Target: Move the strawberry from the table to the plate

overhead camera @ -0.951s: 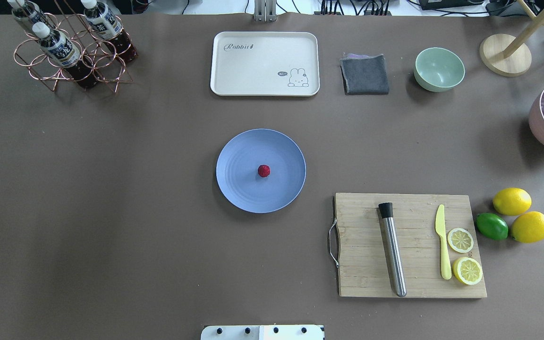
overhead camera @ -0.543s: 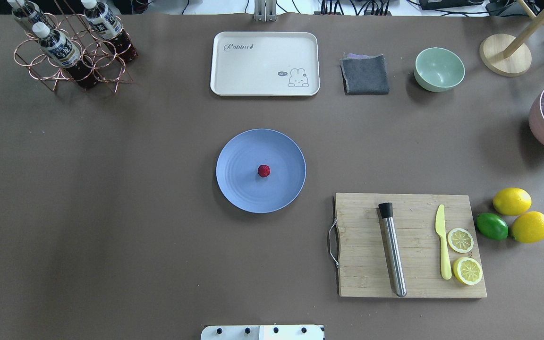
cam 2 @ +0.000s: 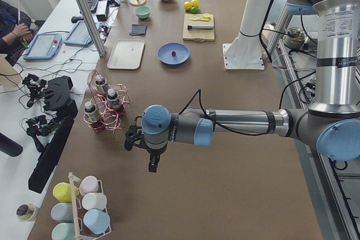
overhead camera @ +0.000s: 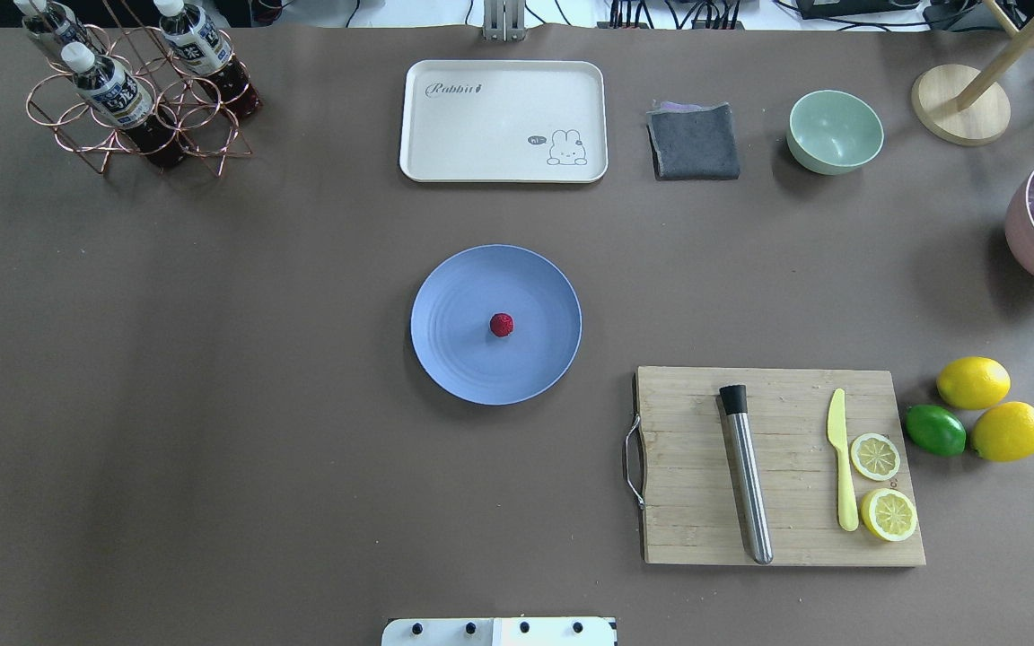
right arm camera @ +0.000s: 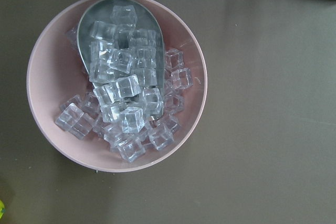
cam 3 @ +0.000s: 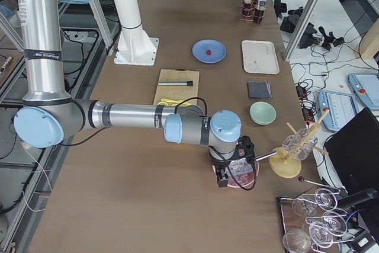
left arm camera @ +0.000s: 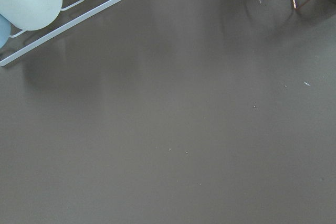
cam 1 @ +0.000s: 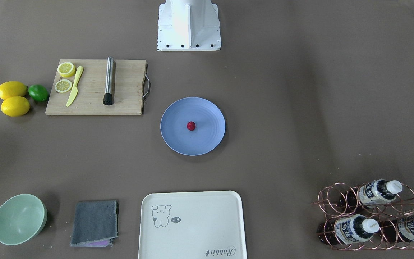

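Note:
The small dark-red strawberry (overhead camera: 501, 325) (cam 1: 191, 125) lies near the middle of the round periwinkle-blue plate (overhead camera: 454, 359) (cam 1: 208, 138), which rests on the grey-brown table (overhead camera: 212, 404). No gripper is near it. In the exterior left view my left gripper (cam 2: 153, 164) hangs over bare table beside the copper bottle rack, far from the plate (cam 2: 166, 58). The exterior right view shows my right gripper (cam 3: 224, 179) above a pink bowl of ice cubes (right arm camera: 184, 40). I cannot tell whether either gripper is open or shut.
A cream tray (overhead camera: 503, 120), grey cloth (overhead camera: 693, 141) and mint bowl (overhead camera: 835, 131) line the far side. The wooden cutting board (overhead camera: 687, 529) carries a steel muddler, yellow knife and lemon halves; lemons and a lime (overhead camera: 934, 429) lie beside it. The bottle rack (overhead camera: 135, 99) stands far left.

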